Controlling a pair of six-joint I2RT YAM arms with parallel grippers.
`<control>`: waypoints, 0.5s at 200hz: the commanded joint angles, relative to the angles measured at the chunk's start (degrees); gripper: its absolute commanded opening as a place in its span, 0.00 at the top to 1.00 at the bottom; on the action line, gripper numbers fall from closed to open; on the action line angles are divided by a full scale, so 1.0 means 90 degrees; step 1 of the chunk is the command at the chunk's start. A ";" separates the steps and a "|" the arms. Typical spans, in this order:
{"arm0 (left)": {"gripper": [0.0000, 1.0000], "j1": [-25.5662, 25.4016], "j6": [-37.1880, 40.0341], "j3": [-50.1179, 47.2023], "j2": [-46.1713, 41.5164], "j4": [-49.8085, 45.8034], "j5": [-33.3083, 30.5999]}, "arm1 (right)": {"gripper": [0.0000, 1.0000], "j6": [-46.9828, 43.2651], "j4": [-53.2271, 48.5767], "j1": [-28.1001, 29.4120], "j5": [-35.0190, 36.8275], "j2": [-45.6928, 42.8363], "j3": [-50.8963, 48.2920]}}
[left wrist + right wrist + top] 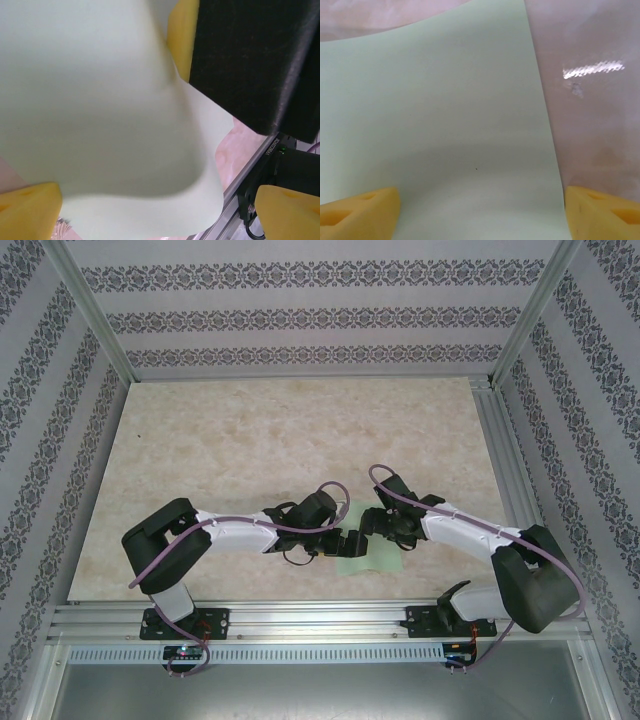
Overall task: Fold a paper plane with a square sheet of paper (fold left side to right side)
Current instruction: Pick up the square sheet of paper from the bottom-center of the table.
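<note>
Paper (pixel 362 561) lies beneath left hand (pixel 347 542) and right hand (pixel 374 524).

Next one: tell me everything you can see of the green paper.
The paper is a thin, plain, pale mint-green sheet, matte and unprinted. It sits on the table near its front edge, partly hidden from above by the left gripper and the right gripper. In the left wrist view it bows up in a smooth curve without a sharp crease. In the right wrist view one edge runs straight and the sheet spans the gap between the open jaws. Contact with either gripper cannot be told.
</note>
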 commanded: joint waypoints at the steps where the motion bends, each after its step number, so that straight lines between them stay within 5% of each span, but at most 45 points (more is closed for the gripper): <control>1: 0.00 -0.0093 -0.0072 0.0182 0.0218 0.0105 0.0027 | 0.17 0.0133 0.0177 0.0152 -0.0902 -0.0100 0.0027; 49: 0.08 -0.0093 -0.0205 0.0247 0.0222 0.0130 -0.0002 | 0.22 0.0193 0.0331 0.0111 -0.1123 -0.0168 -0.0146; 100: 0.44 -0.0098 -0.0276 0.0228 0.0105 0.0037 -0.0187 | 0.22 0.0124 0.0297 -0.0060 -0.1138 -0.0375 -0.0266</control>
